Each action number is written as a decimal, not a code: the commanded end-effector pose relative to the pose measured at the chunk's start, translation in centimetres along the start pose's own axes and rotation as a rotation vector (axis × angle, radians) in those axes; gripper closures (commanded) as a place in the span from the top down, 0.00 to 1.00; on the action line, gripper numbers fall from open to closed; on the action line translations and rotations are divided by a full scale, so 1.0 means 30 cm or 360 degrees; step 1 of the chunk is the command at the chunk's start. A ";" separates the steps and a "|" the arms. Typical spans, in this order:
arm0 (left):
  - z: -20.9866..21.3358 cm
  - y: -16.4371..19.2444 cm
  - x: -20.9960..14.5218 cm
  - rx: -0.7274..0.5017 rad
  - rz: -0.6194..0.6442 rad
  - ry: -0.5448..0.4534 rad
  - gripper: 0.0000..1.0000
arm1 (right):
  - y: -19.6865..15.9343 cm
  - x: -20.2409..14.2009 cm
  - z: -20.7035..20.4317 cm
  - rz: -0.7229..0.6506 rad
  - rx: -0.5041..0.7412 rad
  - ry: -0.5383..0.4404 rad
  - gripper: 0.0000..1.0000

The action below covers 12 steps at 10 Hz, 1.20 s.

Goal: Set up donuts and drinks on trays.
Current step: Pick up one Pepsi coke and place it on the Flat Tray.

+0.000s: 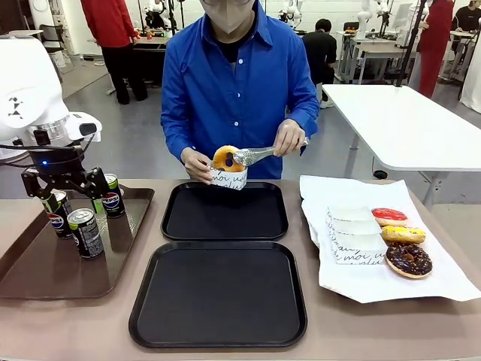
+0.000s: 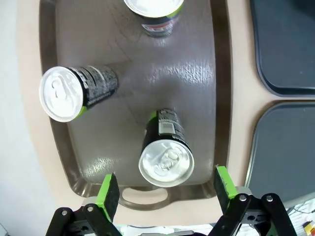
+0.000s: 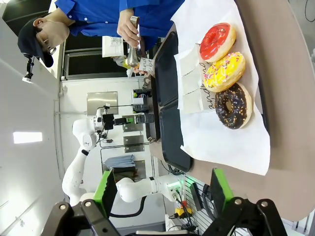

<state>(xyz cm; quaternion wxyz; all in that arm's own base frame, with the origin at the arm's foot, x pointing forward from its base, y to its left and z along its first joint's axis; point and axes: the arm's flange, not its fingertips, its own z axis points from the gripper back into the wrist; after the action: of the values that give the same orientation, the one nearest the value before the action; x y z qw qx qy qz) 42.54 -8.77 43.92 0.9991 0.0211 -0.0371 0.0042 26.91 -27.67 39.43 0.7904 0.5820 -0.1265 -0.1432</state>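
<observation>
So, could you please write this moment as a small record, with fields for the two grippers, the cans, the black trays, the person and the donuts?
left gripper: open, above a can on the brown tray, gripping nothing
right gripper: open, holding nothing
cans: three, upright on the brown tray
black trays: near one and far one, no donut or can in either
person: tongs hold a glazed donut at a paper box
other donuts: red, yellow, chocolate, on white paper
</observation>
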 end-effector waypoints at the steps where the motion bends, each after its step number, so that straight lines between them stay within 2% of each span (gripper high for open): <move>1: -0.007 0.015 0.029 0.0062 0.0054 -0.0072 1.00 | 0.000 0.000 0.002 0.0003 0.0019 0.0000 1.00; 6: -0.055 0.023 0.043 -0.0068 0.0068 -0.0050 1.00 | 0.000 0.000 0.002 0.0003 0.0019 0.0000 1.00; 12: -0.119 0.002 0.028 -0.0061 0.0066 -0.0011 1.00 | 0.000 0.000 0.002 0.0003 0.0019 0.0000 1.00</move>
<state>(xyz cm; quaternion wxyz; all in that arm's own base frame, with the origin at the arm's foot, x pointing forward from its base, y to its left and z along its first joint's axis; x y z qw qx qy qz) 43.46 -8.17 40.94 0.9993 0.0097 -0.0337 0.0144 26.91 -27.66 39.43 0.7905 0.5819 -0.1265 -0.1432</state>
